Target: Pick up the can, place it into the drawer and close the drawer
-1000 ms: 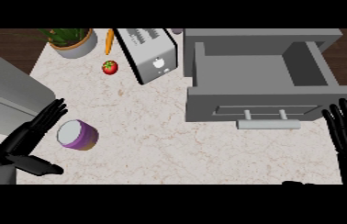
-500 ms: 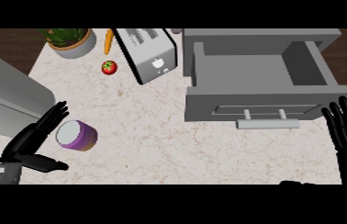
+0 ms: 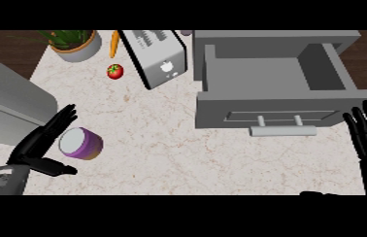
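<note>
Can: the purple can with a pale top lies on the marble counter at the lower left of the frame, well apart from the drawer.
Left hand: the left hand sits at the lower left edge, its fingers straight and spread along the can's left side, the thumb stretched out below the can; the hand is wide and the fingers do not curl round the can. Whether they touch the can cannot be told.
Right hand: the right hand shows at the right edge of the frame, fingers straight and pointing up, resting and holding nothing.
Drawer: the grey drawer stands pulled out at the upper right of the frame, its inside bare; its front panel faces down the frame and carries a pale bar handle.
Toaster: a silver toaster stands just left of the drawer at the top centre.
Tomato: a red tomato lies left of the toaster.
Carrot: an orange carrot lies above the tomato.
Plant: a potted plant stands at the upper left.
</note>
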You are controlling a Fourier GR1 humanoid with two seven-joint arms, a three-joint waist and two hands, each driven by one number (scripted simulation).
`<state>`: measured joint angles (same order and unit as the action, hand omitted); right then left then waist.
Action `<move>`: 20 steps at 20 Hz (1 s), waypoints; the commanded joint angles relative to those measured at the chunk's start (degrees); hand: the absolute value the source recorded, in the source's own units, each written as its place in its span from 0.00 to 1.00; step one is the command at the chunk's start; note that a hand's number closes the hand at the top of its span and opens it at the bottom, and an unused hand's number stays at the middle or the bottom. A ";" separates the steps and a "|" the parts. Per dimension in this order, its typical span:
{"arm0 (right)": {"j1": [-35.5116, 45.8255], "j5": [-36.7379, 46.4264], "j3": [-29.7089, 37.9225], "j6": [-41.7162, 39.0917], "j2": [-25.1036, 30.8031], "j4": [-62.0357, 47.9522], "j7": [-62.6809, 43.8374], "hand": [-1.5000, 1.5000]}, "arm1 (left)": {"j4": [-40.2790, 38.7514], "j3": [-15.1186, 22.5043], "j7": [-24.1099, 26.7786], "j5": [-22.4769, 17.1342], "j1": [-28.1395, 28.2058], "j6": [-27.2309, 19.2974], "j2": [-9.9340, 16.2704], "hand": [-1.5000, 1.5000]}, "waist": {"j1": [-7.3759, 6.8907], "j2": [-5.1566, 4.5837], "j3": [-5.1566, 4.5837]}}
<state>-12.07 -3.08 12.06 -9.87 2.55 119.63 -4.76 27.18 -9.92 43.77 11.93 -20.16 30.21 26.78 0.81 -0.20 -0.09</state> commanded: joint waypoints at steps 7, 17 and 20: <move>-3.94 -2.43 1.90 -2.13 0.52 3.57 -0.62 0.00 | -3.85 1.24 4.41 -0.09 -3.26 1.76 -2.80 0.00 | -0.02 0.14 0.04; -5.26 -1.11 0.14 -2.65 -1.82 2.39 2.31 0.00 | -6.50 3.34 8.35 0.64 -3.03 3.73 -3.26 0.00 | -0.11 0.11 0.04; -3.32 1.02 -2.44 0.85 -2.44 5.24 -2.04 0.00 | -3.02 4.31 5.84 0.60 -4.04 0.96 -5.63 0.00 | -0.48 0.22 0.07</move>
<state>-14.63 -3.94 12.36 -10.66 1.72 123.43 -6.31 22.08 -6.29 46.72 12.73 -23.87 26.78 21.93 0.61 -0.09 -0.06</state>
